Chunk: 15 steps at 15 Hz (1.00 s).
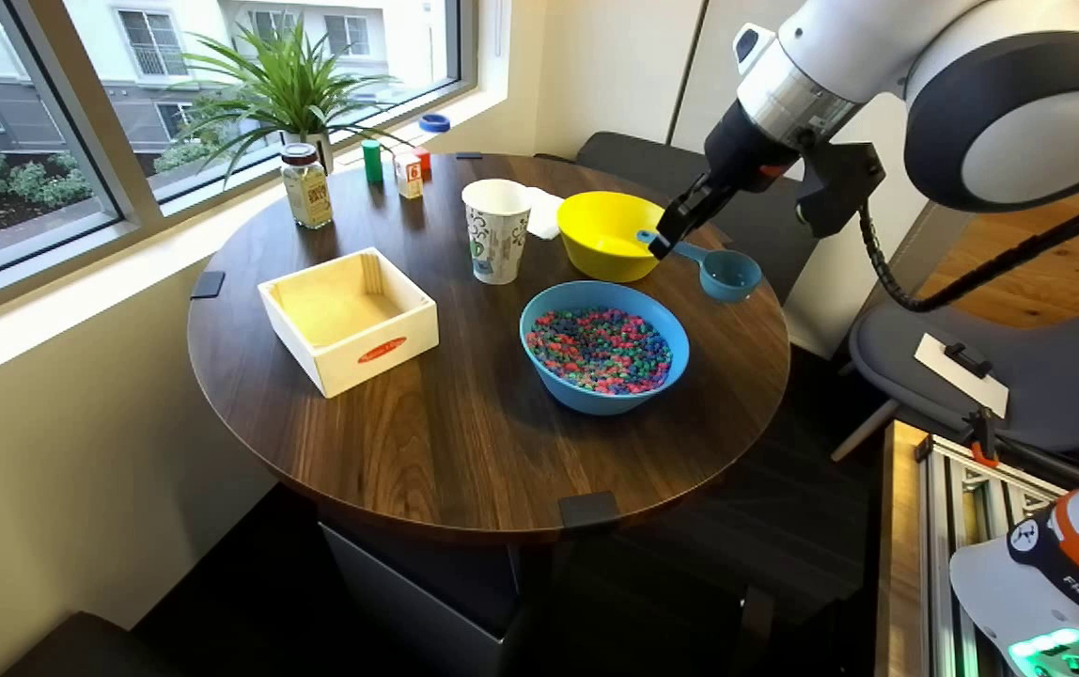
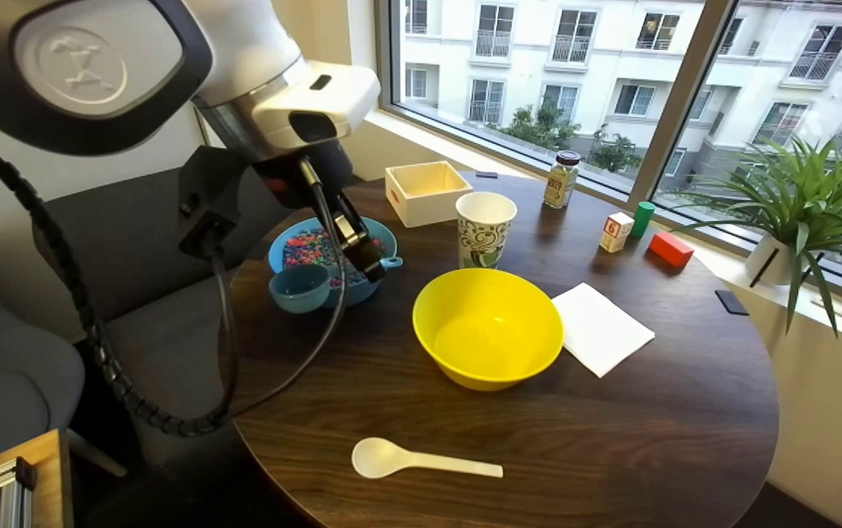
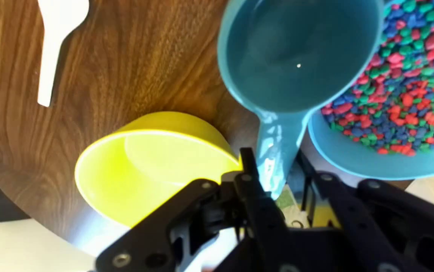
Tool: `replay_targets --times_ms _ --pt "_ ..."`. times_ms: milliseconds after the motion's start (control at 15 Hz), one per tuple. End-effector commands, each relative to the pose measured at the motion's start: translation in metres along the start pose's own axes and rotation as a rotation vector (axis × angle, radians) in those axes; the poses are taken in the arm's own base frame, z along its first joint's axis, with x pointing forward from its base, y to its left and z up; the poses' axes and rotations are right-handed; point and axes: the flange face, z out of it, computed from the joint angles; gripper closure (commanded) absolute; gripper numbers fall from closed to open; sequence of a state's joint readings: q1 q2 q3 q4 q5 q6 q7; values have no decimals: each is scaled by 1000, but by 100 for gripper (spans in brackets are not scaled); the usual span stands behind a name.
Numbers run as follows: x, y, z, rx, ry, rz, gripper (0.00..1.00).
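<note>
A robot hand (image 3: 275, 155) is gripping the handle of a blue scoop (image 3: 296, 71), one finger lying along each side, and is holding it aloft over the round worktop (image 1: 445, 442), near the edge away from the window (image 2: 687, 84). A cream spoon (image 2: 432, 460) is showing in the wrist view and in an exterior view, lying toward the worktop's edge nearest that camera. A leafy plant (image 2: 824, 198) beside the window is appearing only in both exterior views; the wrist view is looking down into the scoop's round hollow.

Two bowls, a yellow bowl (image 2: 487, 337) and a blue bowl (image 1: 586, 402), are standing near the scoop. One paper cup (image 2: 485, 238) is standing near the middle, one open box (image 1: 380, 353) nearer the window-side edge. One jar (image 1: 309, 197) and three blocks are lining that edge: a green cylinder (image 2: 642, 219), a numbered cube (image 2: 614, 236) and a red block (image 2: 670, 249). One white sheet (image 2: 601, 330) is lying just beside the yellow bowl.

The worktop is displaying dark, streaky grain; the scoop and bowls are shining like smooth plastic. The blue bowl is holding coarse red, green and blue pebbles (image 1: 601, 353). The box is showing pale wood inside, the cup a swirling print
</note>
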<state>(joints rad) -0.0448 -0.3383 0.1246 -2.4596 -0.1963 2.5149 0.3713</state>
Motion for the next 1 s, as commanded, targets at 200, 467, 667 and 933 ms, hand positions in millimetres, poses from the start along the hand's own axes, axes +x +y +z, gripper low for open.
replay_targets --times_ms 200,467,667,933 --pt "19 -32 1 -36 233 35 94" --pt "23 -53 12 -24 302 48 94" --pt "18 -56 11 -9 285 32 74" --pt "19 -64 19 15 277 22 74"
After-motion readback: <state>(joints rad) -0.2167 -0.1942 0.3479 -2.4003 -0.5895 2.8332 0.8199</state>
